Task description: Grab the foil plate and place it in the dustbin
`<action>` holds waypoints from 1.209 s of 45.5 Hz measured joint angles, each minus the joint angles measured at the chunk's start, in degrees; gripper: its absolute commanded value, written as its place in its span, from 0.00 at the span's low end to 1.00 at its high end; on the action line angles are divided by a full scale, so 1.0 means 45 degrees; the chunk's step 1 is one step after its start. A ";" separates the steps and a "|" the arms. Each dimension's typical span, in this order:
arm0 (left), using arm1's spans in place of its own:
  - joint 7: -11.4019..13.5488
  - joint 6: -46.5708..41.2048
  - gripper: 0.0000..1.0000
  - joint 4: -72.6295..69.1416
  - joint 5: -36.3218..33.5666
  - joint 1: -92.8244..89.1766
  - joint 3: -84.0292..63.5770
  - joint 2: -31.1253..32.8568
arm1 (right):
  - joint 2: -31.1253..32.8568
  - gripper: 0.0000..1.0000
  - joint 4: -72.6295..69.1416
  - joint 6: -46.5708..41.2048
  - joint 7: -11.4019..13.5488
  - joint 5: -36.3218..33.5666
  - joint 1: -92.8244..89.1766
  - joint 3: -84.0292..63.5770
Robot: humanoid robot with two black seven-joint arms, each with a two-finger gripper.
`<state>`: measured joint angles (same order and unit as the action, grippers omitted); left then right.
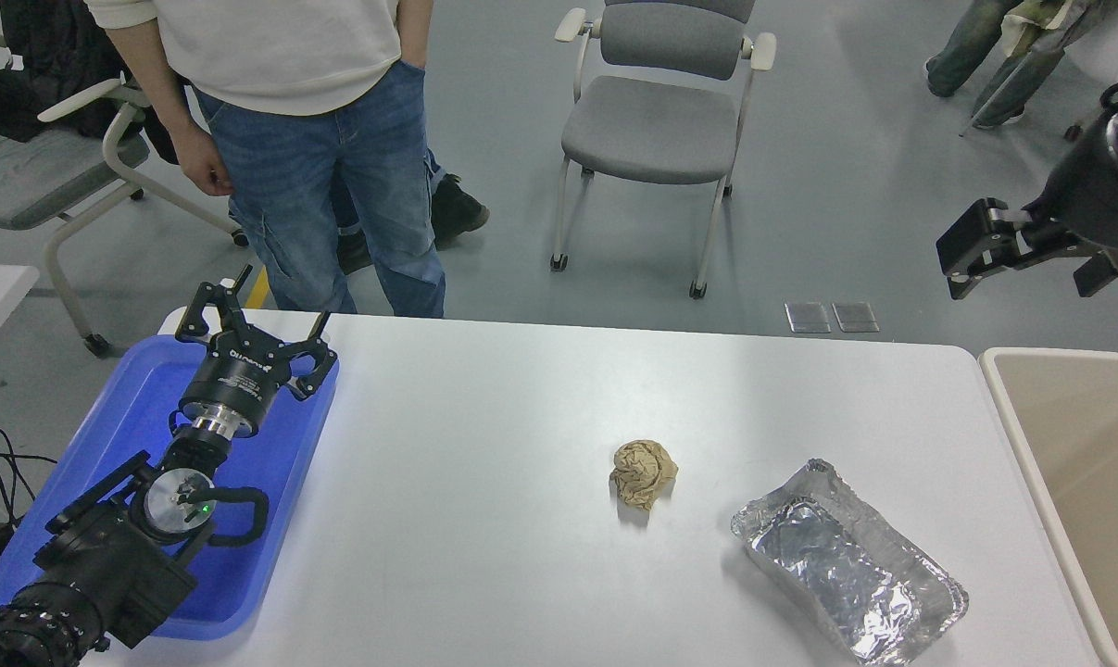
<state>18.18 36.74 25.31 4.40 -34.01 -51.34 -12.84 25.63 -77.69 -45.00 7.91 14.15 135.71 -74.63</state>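
Observation:
The foil plate (pixel 847 561) is a shiny, crinkled silver tray lying on the white table (pixel 484 426) near its front right corner. The dustbin (pixel 1077 463), beige with a pale rim, stands against the table's right edge, right of the plate. My right gripper (pixel 1031 264) hangs open and empty at the right edge of the view, high above the floor beyond the table's far right corner, well away from the plate. My left gripper (pixel 255 324) is open and parked over the blue tray at the lower left.
A crumpled tan paper ball (pixel 643 472) lies left of the foil plate. A blue plastic tray (pixel 132 408) sits at the table's left end. A person in jeans (pixel 327 185) stands at the far side, with grey chairs (pixel 660 120) behind.

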 measured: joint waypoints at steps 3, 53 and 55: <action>0.0000 0.0000 1.00 0.0000 0.0000 0.0000 -0.0005 0.0000 | 0.0002 1.00 0.0000 0.0000 0.0000 0.0000 -0.0003 0.0001; 0.0001 0.0000 1.00 0.0000 0.0015 0.0000 -0.0017 0.0001 | 0.0060 1.00 0.0000 0.0000 0.0000 0.0014 -0.0532 0.0506; 0.0001 0.0000 1.00 0.0000 0.0015 0.0000 -0.0017 0.0002 | 0.0061 1.00 0.0000 0.0000 0.0000 0.0015 -0.0587 0.0507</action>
<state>18.19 36.74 25.31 4.46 -34.01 -51.42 -12.83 25.90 -77.69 -45.00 7.91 14.22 133.07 -72.35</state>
